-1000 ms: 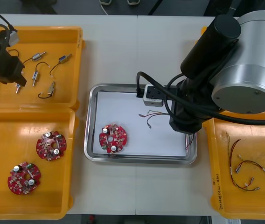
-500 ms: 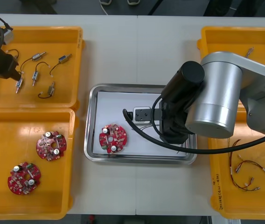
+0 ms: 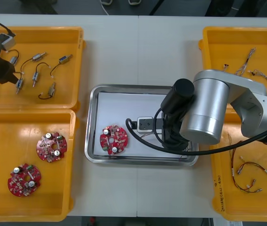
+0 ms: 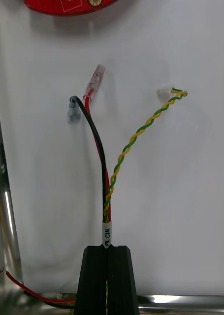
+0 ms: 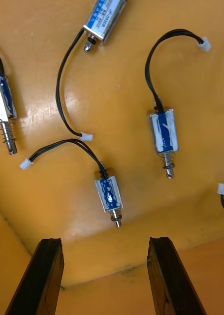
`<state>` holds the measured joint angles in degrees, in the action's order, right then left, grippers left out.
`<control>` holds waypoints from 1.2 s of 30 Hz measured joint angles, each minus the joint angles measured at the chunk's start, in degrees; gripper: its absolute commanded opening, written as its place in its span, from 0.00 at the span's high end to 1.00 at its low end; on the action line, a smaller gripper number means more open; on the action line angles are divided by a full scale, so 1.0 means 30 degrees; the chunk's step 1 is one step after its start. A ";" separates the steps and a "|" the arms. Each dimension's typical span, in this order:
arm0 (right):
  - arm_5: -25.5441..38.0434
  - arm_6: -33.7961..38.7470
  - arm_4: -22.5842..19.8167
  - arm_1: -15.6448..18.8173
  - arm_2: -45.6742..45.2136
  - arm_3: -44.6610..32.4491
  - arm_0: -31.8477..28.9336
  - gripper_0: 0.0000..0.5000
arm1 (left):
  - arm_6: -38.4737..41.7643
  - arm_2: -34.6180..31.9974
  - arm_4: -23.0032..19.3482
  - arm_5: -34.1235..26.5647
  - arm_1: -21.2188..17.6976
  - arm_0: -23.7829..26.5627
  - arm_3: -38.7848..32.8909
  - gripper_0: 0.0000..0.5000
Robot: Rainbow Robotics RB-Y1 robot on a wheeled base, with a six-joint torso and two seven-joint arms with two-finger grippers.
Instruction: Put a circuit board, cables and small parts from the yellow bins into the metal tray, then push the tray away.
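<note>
This looks like an electronics assembly bench in a robotics lab or workshop. A plain light table (image 3: 138, 52) carries four yellow bins (image 3: 44, 31), each sorted by kind. Small metal parts (image 3: 38, 57) with black leads are at ten o'clock, round red circuit boards (image 3: 51, 147) at eight, and thin cables (image 3: 251, 176) at two and four. A metal tray (image 3: 92, 127), white inside, sits at the centre. Against its white floor is a labelled cable bundle (image 4: 107, 235) of red, black and twisted yellow-green wires with fitted connectors. The robot's silver right arm (image 3: 208, 113) reaches over the tray from three o'clock.
</note>
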<state>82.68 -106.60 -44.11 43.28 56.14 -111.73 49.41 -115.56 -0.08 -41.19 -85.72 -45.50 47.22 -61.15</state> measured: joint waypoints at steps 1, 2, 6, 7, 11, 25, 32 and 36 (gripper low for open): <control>-0.0206 0.0000 0.0001 0.0000 0.0082 0.0118 0.0000 1.00 | 0.0000 0.0000 0.0050 0.0198 0.0003 0.0003 0.0093 0.00; -0.0374 0.0000 0.0001 0.0000 0.0144 0.0213 0.0000 1.00 | 0.0000 0.0000 0.0097 0.0334 0.0004 0.0005 0.0143 0.00; -0.0701 0.0000 0.0006 0.0000 0.0450 0.0475 0.0001 1.00 | 0.0000 0.0000 0.0310 0.0986 0.0071 0.0014 0.0327 0.00; -0.0715 0.0000 0.0010 0.0000 0.0546 0.0528 0.0001 1.00 | 0.0000 0.0000 0.0365 0.1162 0.0102 0.0023 0.0412 0.00; -0.1085 0.0000 0.0072 -0.0001 0.0990 0.0897 0.0002 1.00 | 0.0000 0.0000 0.0617 0.1790 0.0302 0.0065 0.0877 0.00; -0.1268 0.0001 0.0547 -0.0001 0.1228 0.1083 0.0003 0.00 | 0.0000 0.0019 0.1243 0.3292 0.1433 0.0072 0.1901 0.00; -0.1271 0.0001 0.0793 -0.0002 0.1228 0.1083 0.0004 0.00 | 0.0000 0.0194 0.1457 0.3340 0.1633 0.0074 0.2181 0.00; -0.1267 0.0002 0.0786 -0.0002 0.1227 0.1082 0.0005 0.00 | 0.0000 0.0658 0.1459 0.3353 0.1633 0.0075 0.2195 0.00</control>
<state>78.88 -106.59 -41.75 43.28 59.82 -108.49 49.42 -115.56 1.90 -36.82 -75.66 -40.60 47.45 -54.57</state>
